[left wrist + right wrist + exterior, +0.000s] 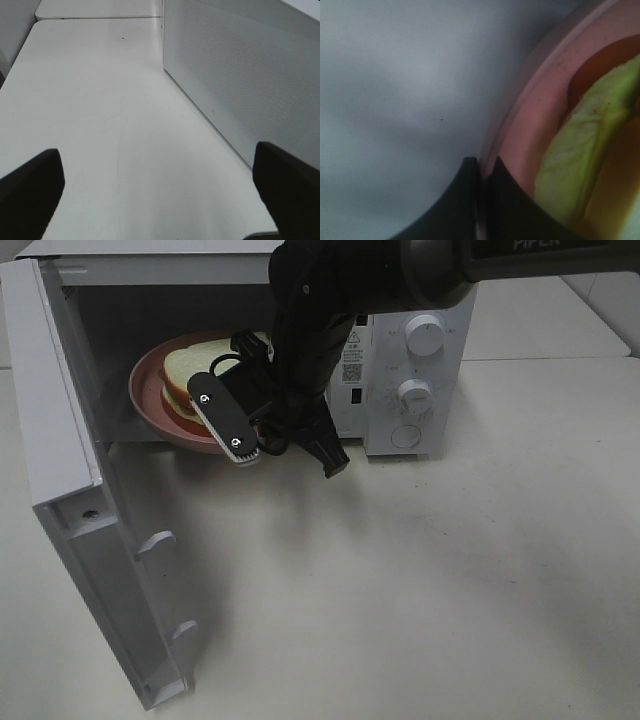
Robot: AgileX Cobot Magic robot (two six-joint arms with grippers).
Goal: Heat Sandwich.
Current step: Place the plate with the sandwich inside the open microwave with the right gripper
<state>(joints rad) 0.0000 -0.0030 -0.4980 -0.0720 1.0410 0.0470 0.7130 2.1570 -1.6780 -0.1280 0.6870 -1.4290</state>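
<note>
While pinching rim of pink plate (pixel 520 125) with right gripper (pixel 482 166), seating sandwich (pixel 190 365) in microwave (pixel 450 370). Likely next: release, retreat, shut door (pixel 60 440). Left gripper (pixel 157 165) spread wide, idle.

Lettering on my right arm (pixel 520 260), cropped by the frame edge, apparently reads "PIPER". The microwave (pixel 450 370) panel carries a label (pixel 352 355) with a warning triangle and QR code; its print is illegible.

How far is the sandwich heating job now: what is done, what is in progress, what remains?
Done: the door is open, and the sandwich on its pink plate is partly inside the microwave. In hand: the right gripper is shut on the plate's rim. Remaining: let go, withdraw, close the door, turn the knobs. The left gripper is open.
</note>
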